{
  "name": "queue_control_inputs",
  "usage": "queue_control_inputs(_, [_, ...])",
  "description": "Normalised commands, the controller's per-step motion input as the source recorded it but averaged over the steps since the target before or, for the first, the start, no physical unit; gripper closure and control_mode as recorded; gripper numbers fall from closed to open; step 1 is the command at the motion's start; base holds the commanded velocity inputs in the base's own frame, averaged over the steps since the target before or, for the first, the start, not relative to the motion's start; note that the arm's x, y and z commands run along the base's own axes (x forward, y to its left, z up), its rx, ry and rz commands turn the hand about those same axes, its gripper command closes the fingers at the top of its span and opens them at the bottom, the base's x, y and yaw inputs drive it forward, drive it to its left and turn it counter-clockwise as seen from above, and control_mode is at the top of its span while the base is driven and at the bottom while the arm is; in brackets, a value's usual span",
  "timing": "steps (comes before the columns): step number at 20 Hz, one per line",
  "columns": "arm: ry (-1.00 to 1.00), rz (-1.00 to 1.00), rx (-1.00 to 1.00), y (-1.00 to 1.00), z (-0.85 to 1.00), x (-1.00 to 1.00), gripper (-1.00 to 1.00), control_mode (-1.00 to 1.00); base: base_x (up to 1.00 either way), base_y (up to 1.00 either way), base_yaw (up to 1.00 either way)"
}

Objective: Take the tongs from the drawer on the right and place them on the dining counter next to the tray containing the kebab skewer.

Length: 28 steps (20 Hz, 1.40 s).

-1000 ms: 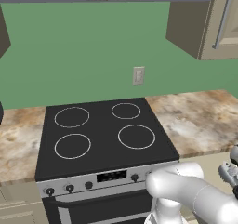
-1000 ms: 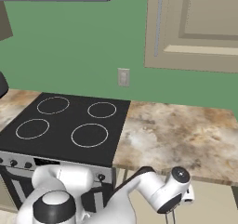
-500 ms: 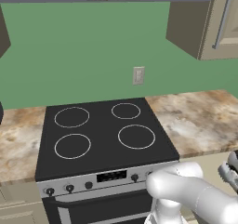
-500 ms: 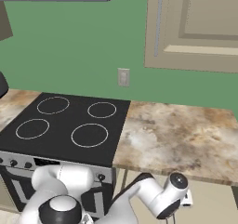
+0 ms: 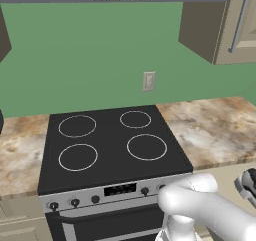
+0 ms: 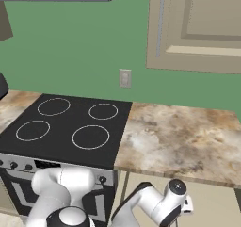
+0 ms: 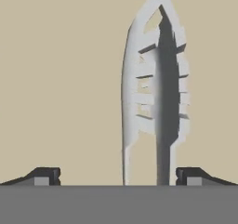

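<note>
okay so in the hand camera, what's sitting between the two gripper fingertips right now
In the hand view, the tongs lie between the open fingertips, nearer the right one, ridged tip pointing away, on the plain beige drawer floor. Nothing else lies there.

One stove, four burner rings. One wall outlet. One tongs. Two wall cabinets.

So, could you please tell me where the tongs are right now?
In the hand view the tongs lie on the beige drawer floor, between the open hand's two fingertips and nearer the right-hand one, ridged tip pointing up the picture.
</note>
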Motion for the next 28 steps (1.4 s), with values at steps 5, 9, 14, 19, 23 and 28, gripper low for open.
queue_control_inputs(5, [0.01, 0.0, 0.04, -0.14, 0.06, 0.0, -1.0, -1.0, 0.0, 0.0, 0.0])
queue_control_inputs(9, [0.01, 0.0, 0.01, -0.04, 0.01, 0.0, -1.0, -1.0, 0.0, 0.0, 0.0])
queue_control_inputs(14, [0.0, 0.0, 0.0, 0.0, -0.25, 0.0, -1.0, -1.0, 0.0, 0.0, 0.0])
queue_control_inputs(19, [0.0, 0.0, -0.01, 0.0, -0.49, 0.0, -1.0, -1.0, 0.0, 0.0, 0.0])
queue_control_inputs(23, [0.0, 0.0, -0.03, 0.0, -0.72, 0.0, -1.0, -1.0, 0.0, 0.0, 0.0])
queue_control_inputs(28, [0.0, 0.0, 0.0, 0.0, -0.69, 0.0, 1.0, -1.0, 0.0, 0.0, 0.0])
